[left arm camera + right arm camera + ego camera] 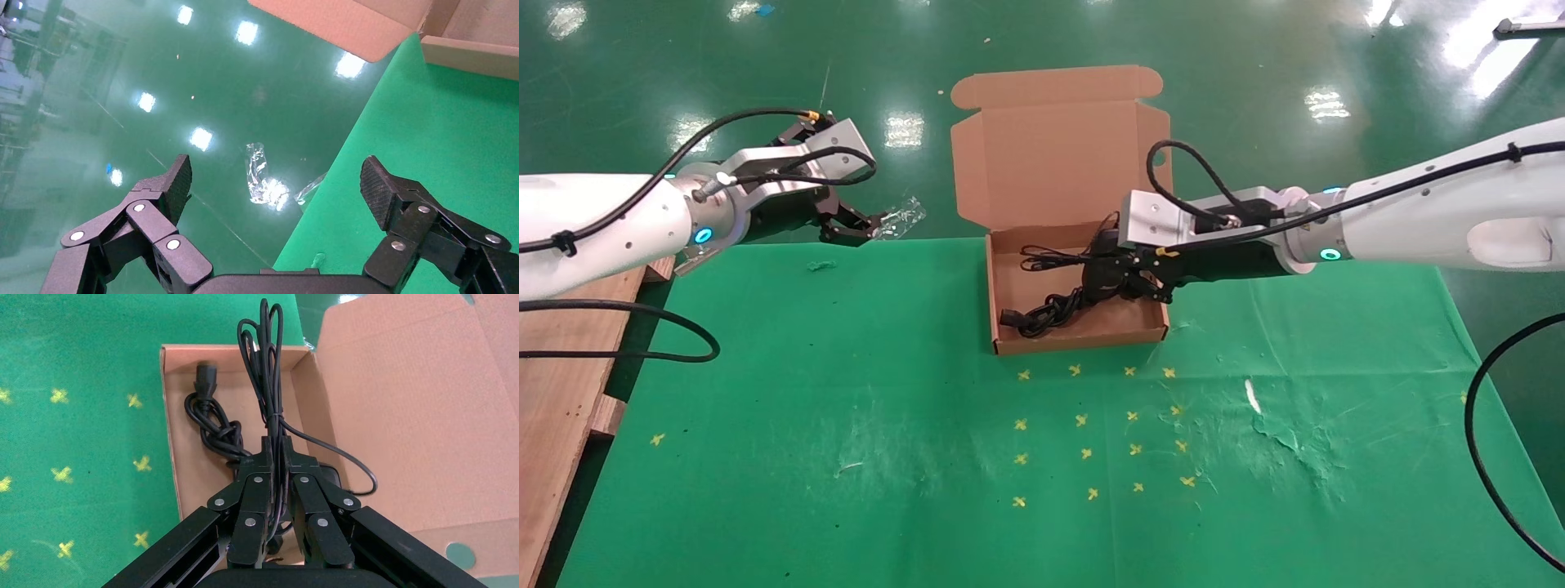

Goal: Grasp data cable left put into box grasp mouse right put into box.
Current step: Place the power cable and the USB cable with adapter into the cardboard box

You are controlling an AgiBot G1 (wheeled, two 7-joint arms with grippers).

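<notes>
Right gripper (1128, 278) reached over the right wall of the box (1001, 310), held above the tray. Wrist view showed its fingers (263, 478) pinched together on the thin looped cord of the mouse (327, 474); cord loops (263, 349) stood out ahead of the fingertips toward the tray's far wall. The mouse body was only partly visible, dark, close beside the fingers. Little free room in the tray on that side.

Data cable (1050, 310) lay in the box as a twisted black bundle, one plug end (1009, 318) near the front left corner, close to the front wall. Bundle below the gripper.

Box sat at the far middle of the green mat (846, 408), lid (1058, 155) standing open behind it, rear of the box near the mat's far edge.

Left gripper (862, 224) hung at the mat's far edge, well apart from the box, fingers (174, 184) spread wide, holding nothing. Crumpled clear plastic (903, 219) just past its tips. Wide open mat in front, dotted with yellow crosses (1083, 425). Wooden boards (568, 359) bordered the mat's left edge.
</notes>
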